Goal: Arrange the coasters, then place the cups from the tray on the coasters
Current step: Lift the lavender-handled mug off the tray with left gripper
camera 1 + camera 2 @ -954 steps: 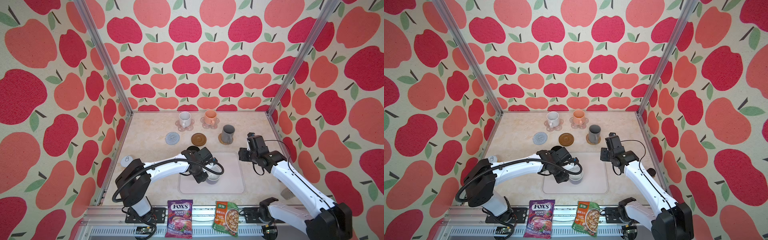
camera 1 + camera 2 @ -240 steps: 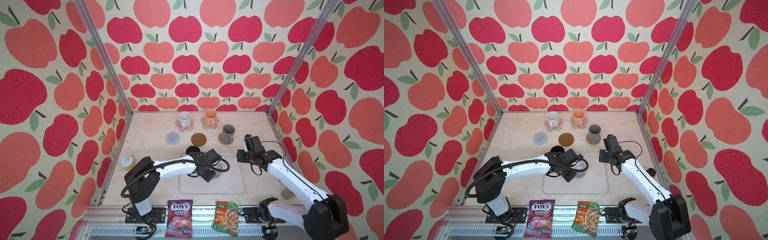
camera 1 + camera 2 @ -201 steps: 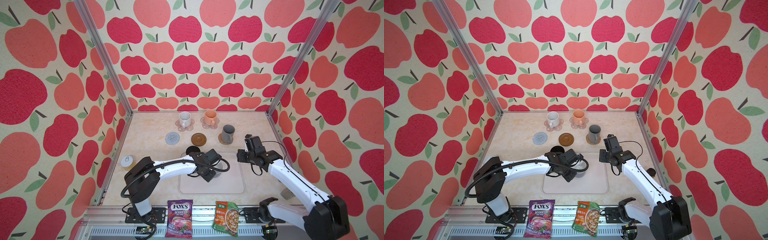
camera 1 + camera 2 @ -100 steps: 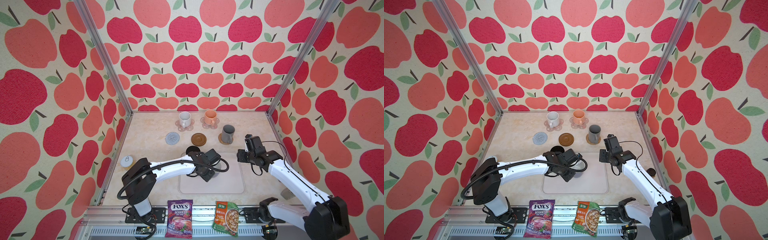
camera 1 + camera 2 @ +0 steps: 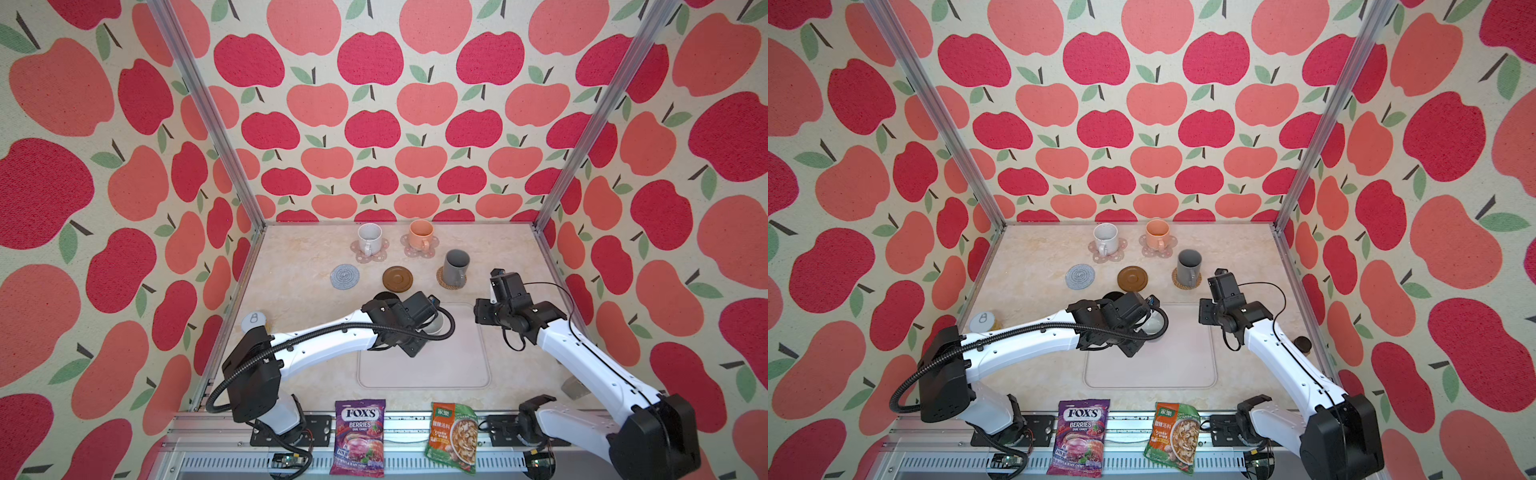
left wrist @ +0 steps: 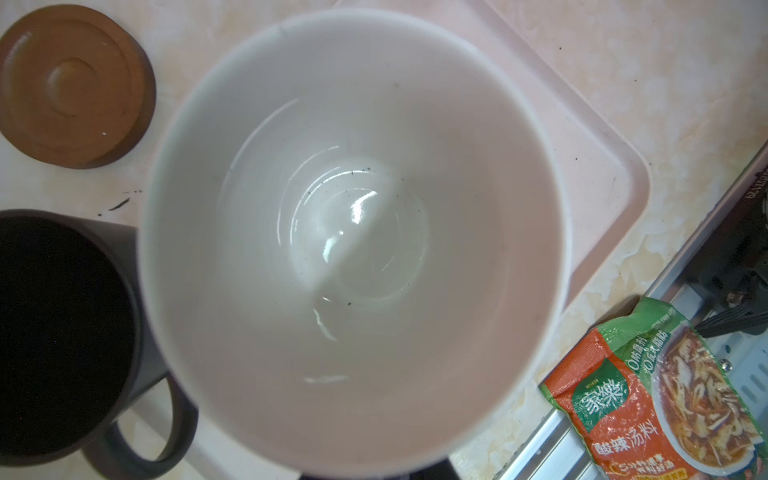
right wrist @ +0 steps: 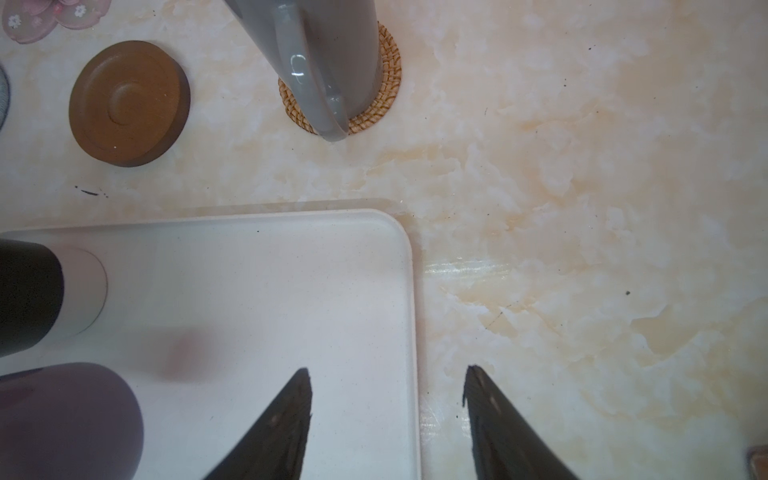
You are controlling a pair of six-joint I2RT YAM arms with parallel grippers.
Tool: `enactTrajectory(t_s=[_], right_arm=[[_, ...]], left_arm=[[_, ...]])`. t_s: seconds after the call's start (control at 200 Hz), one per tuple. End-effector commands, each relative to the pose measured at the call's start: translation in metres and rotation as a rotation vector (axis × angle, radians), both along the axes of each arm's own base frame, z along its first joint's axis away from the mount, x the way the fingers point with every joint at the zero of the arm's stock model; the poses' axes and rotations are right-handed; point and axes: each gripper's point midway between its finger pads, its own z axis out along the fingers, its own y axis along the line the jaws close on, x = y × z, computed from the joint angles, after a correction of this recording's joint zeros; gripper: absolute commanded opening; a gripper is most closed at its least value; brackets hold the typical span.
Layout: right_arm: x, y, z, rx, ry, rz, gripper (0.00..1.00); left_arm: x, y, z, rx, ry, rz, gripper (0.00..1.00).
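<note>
My left gripper [image 5: 428,326] is shut on the lavender-grey cup [image 5: 435,327], whose white inside [image 6: 353,232] fills the left wrist view, over the back of the tray [image 5: 449,370]. The black cup [image 5: 384,296] stands at the tray's back left corner, half hidden by the arm. Behind the tray, the brown coaster [image 5: 397,278] and the grey woven coaster [image 5: 345,276] are bare. The speckled white cup [image 5: 369,237], the peach cup [image 5: 420,232] and the dark grey cup [image 5: 456,264] each stand on a coaster. My right gripper [image 7: 387,374] is open and empty over the tray's back right corner.
A lidded jar [image 5: 254,321] stands by the left wall and another [image 5: 1301,344] by the right wall. Two snack packets [image 5: 359,440] [image 5: 453,436] lie at the front rail. Patterned walls with metal posts close in three sides.
Over several seconds my left gripper has carried the lavender-grey cup from the tray's middle toward its back. In the last second my left gripper has moved a little further back, while my right arm has barely moved.
</note>
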Motion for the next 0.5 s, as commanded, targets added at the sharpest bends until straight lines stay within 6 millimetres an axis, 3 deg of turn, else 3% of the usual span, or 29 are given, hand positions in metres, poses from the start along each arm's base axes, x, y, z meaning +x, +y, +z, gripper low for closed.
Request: enactTrajectory(t_s=[0.0,0.49], right_arm=[[-0.001,0.001,0.004,0.004,-0.007,0.019,0.62],[0.011,0.005,0.008,-0.011,0.000,0.039,0.62]], left_arm=[[0.015,-0.002,0.047,-0.098,-0.112,0.044,0.00],[0.037,0.048,0.103,-0.268,-0.167,0.193,0.00]])
